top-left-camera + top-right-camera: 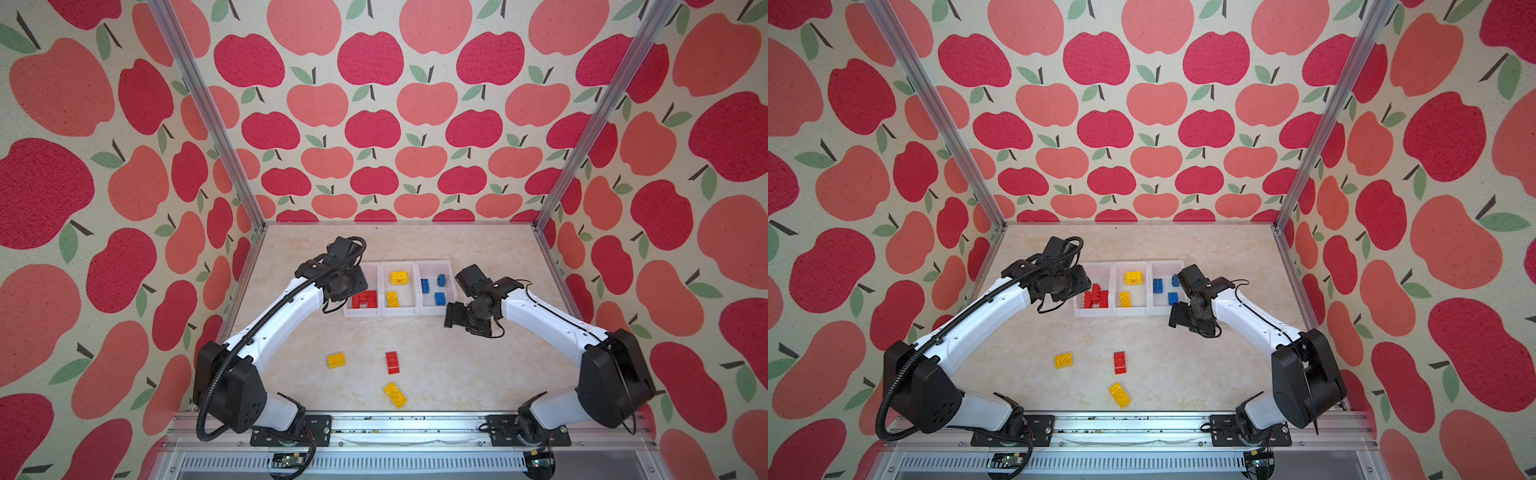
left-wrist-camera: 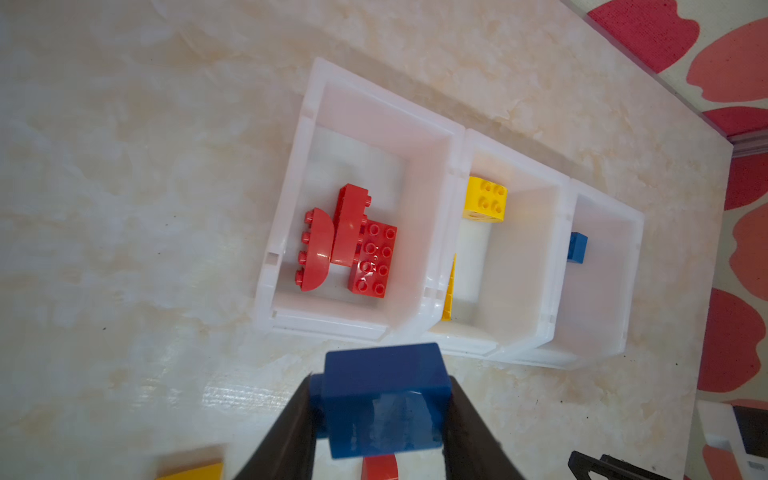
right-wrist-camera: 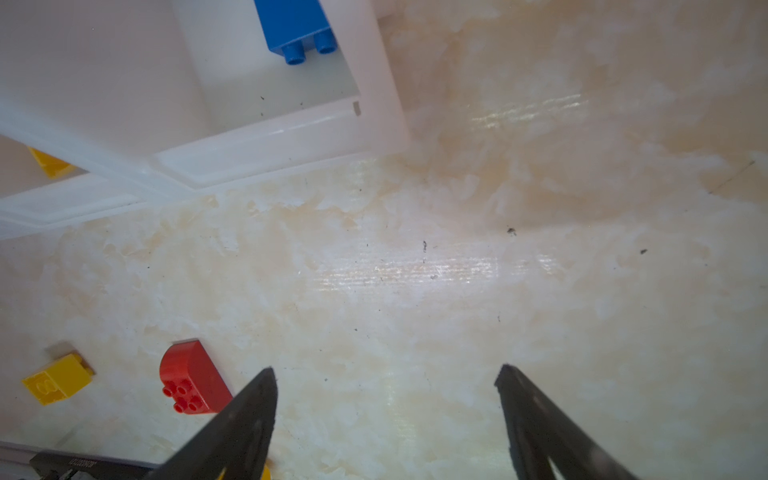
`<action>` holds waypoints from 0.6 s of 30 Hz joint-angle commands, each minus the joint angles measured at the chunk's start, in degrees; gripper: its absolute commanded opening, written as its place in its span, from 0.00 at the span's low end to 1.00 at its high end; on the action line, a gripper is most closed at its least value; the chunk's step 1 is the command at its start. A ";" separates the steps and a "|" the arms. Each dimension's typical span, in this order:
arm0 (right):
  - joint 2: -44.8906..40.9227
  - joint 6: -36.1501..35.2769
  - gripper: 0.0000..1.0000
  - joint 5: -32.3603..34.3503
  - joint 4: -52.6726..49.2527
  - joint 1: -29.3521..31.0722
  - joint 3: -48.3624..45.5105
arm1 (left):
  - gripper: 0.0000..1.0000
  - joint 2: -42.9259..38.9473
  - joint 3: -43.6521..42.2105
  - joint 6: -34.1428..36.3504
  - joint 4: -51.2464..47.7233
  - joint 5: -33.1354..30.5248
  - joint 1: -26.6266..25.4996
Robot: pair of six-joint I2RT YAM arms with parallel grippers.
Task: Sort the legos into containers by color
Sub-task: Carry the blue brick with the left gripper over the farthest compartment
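My left pincer (image 2: 380, 415) is pinched narrow on a blue brick (image 2: 382, 374), squeezing its studded top and its underside so it cannot slip. It hangs by the 9 o'clock end of the containers (image 1: 398, 311), close to the red bin (image 2: 365, 124). I think that is the wrong bin for this brick. The blue bin (image 1: 436, 309) is at the 3 o'clock end of the row, so my next move should carry the brick that way. The red bricks (image 1: 365, 299) lie in a heap in their bin, two yellow bricks (image 1: 399, 277) are in the middle bin (image 1: 398, 266), and three blue bricks (image 1: 425, 286) are in theirs. My right pincer (image 3: 386, 370) is spread wide and holds nothing. It waits over the bare bench (image 3: 415, 270) just off the blue bin's 5 o'clock corner. It could bump my left arm there. Toward 6 o'clock, a yellow brick (image 1: 336, 360), a red brick (image 1: 392, 362) and a second yellow brick (image 1: 395, 394) lie loose, waiting to be sorted.
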 commanded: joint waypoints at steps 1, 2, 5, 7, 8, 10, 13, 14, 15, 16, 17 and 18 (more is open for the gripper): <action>-1.91 1.50 0.86 0.66 0.00 -0.23 -0.90 | 0.31 2.92 3.55 3.68 3.58 1.33 -2.27; -2.00 1.61 0.86 0.64 -0.02 -0.25 -0.95 | 0.31 3.75 4.31 4.27 4.24 1.75 -2.84; -2.52 2.01 0.86 0.50 0.07 -0.26 -1.39 | 0.31 7.18 7.07 6.02 5.88 3.58 -4.39; -2.72 2.27 0.86 0.42 0.13 -0.26 -1.59 | 0.31 9.50 9.05 7.04 6.98 5.08 -5.25; -2.84 2.36 0.86 0.32 0.17 -0.18 -1.75 | 0.31 10.68 10.03 7.49 7.31 5.70 -5.64; -3.16 2.54 0.86 0.36 0.15 -0.21 -2.03 | 0.31 13.09 12.52 8.61 7.80 6.89 -6.57; -3.77 2.81 0.86 0.37 0.00 -0.18 -2.41 | 0.31 16.71 15.51 9.80 8.46 8.75 -7.83; -3.91 2.89 0.86 0.45 -0.08 -0.19 -2.53 | 0.31 17.80 16.28 10.09 8.76 9.23 -8.16; -4.19 2.98 0.86 0.45 -0.16 -0.17 -2.66 | 0.31 18.93 17.25 10.40 9.00 9.74 -8.59; -4.37 3.04 0.86 0.49 -0.25 -0.22 -2.74 | 0.31 20.03 18.12 10.75 9.33 10.15 -8.84; -4.47 3.07 0.86 0.58 -0.36 -0.16 -2.90 | 0.31 20.88 18.89 11.02 9.53 10.63 -9.15; -4.77 3.16 0.87 0.59 -0.43 -0.17 -3.05 | 0.31 21.98 19.85 11.37 9.65 11.08 -9.40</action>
